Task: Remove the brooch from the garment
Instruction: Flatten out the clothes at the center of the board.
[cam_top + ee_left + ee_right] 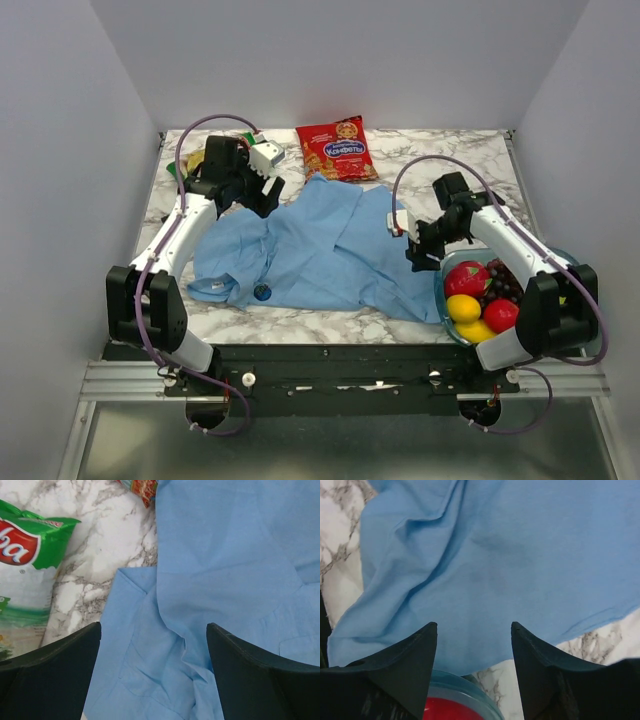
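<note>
Although the brooch (262,292) is noted pinned at the near-left edge of the blue shirt (330,250), neither tool is near it. The left gripper (154,626) is spread wide and the right gripper (474,625) partly parted, both empty. The pin is judged small, rigid and light; a rim pinch is advised, with the limp cloth restrained.

Blue garment (330,250) (crumpled), dark brooch (262,292) — near edge

On the garment (330,250) lies the brooch (262,292), well left of the bowl (441,298).
</note>
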